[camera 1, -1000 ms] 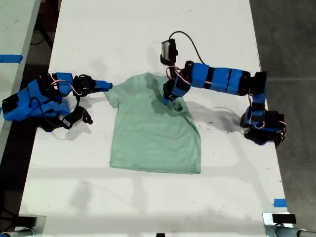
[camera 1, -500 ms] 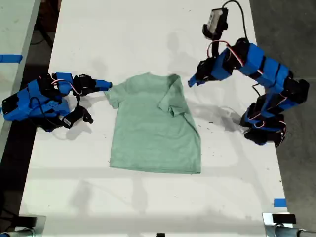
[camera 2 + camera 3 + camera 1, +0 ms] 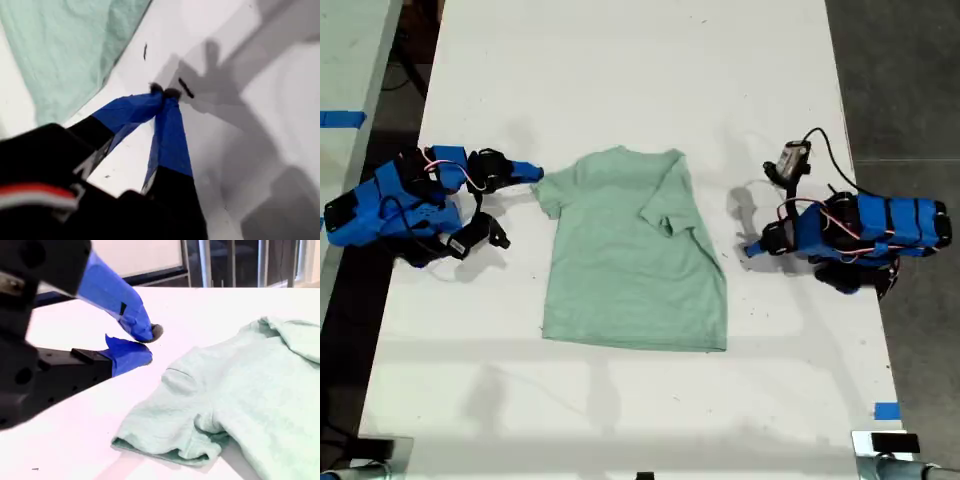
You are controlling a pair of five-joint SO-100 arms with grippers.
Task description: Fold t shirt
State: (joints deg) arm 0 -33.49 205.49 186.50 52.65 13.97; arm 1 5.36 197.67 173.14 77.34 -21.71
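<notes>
The pale mint-green cotton t shirt point(image 3: 635, 255) lies flat at the centre of the white bench point(image 3: 620, 80), one sleeve folded inward, evidently a first fold made. My first end effector point(image 3: 748, 250), at the exterior view's right, is closed and empty, clear of the cloth. My second end effector point(image 3: 535, 173), at the exterior view's left, is slightly parted, holding nothing, just beside the unfolded sleeve.

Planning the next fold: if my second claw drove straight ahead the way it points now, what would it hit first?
My second claw points at the t shirt; it would most likely meet the unfolded sleeve first, though depth is unclear.
</notes>
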